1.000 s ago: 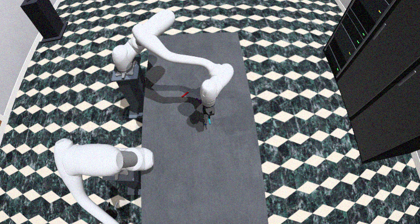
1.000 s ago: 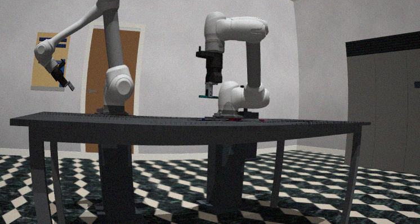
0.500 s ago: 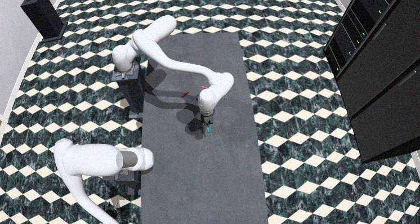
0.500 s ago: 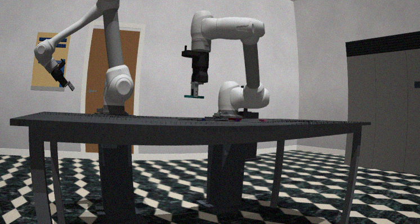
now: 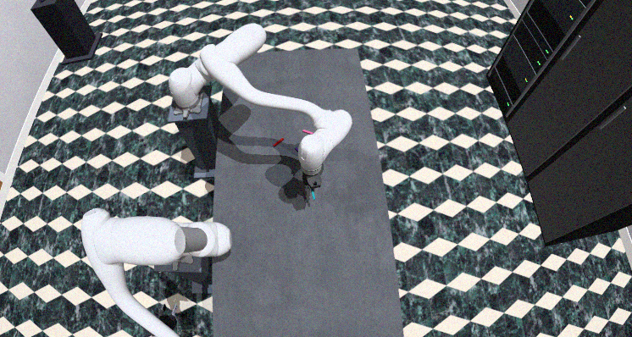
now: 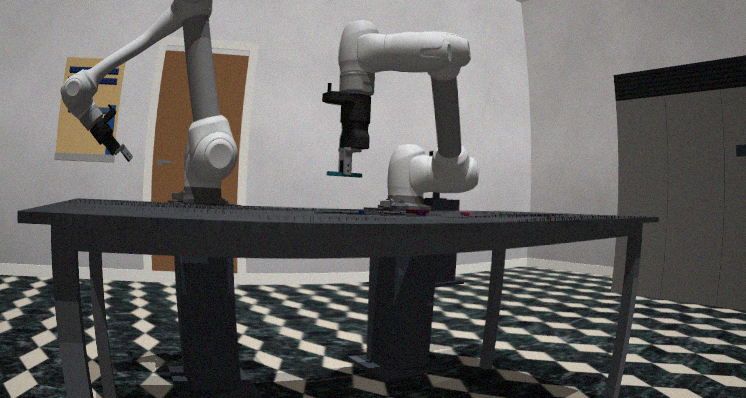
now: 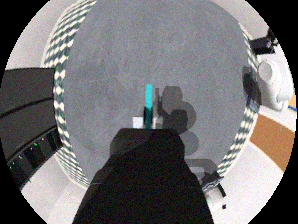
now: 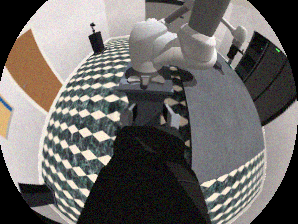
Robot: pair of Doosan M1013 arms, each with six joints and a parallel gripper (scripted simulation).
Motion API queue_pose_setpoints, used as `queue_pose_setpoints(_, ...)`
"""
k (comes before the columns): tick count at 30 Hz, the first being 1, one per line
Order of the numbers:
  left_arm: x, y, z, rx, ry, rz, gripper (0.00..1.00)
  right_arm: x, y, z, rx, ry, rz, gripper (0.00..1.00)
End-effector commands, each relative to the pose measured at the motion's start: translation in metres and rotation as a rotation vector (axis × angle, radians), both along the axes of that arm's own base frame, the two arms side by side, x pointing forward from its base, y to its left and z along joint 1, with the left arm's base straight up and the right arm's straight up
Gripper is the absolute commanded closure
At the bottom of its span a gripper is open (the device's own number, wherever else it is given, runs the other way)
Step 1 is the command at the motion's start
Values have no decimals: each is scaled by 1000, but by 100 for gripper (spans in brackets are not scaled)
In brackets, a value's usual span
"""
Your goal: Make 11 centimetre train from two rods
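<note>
Turquoise rod (image 5: 313, 195) (image 6: 336, 174) (image 7: 148, 96) sits pinched in the left claw (image 5: 313, 187) (image 6: 345, 173) (image 7: 148, 111), nearly closed, above the table (image 5: 300, 263) (image 6: 323, 233) (image 7: 150, 45).

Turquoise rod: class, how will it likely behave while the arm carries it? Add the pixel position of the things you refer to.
The turquoise rod (image 5: 313, 195) (image 6: 334, 174) (image 7: 149, 95) is probably stiff, since its overhanging ends stay straight. Being slim, it is likely light. Gripped near its middle, it should tip little.

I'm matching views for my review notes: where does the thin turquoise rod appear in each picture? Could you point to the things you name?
Top: just below picture centre, a thin turquoise rod (image 5: 313, 196) (image 6: 356, 175) (image 7: 149, 95).
Exterior: left of centre, above the tabletop.
Left wrist: near the centre, upright in the picture.
Right wrist: not visible.
Shared landmark: the grey rectangular table (image 5: 300, 268) (image 6: 313, 234) (image 7: 150, 40) (image 8: 225, 125).
</note>
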State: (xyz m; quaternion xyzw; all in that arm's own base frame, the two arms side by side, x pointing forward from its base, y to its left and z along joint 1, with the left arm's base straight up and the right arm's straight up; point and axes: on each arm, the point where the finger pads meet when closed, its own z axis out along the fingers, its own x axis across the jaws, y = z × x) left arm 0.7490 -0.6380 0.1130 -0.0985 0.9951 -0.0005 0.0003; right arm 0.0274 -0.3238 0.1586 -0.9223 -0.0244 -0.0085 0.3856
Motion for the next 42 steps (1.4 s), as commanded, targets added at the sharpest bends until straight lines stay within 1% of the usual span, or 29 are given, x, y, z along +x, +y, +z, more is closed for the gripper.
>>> queue_pose_setpoints(1,-3,-2,-14,2,1,-2,76,2,0,0,-7,-3,-12,0)
queue_pose_setpoints(10,-2,-2,-54,2,1,-2,76,2,0,0,-7,-3,-12,0)
queue_pose_setpoints(12,-2,-2,-54,2,1,-2,76,2,0,0,-7,-3,-12,0)
queue_pose_setpoints(16,-2,-2,-69,1,1,-2,76,2,0,0,-7,-3,-12,0)
queue_pose_setpoints(20,-2,-3,-79,1,1,-2,76,2,0,0,-7,-3,-12,0)
queue_pose_setpoints(24,-2,-3,-83,1,1,-2,76,2,0,0,-7,-3,-12,0)
queue_pose_setpoints(27,-1,-3,-81,-1,-2,-2,76,2,0,0,-7,-3,-12,0)
queue_pose_setpoints(42,-2,-3,-80,1,1,-2,76,2,0,0,-7,-3,-12,0)
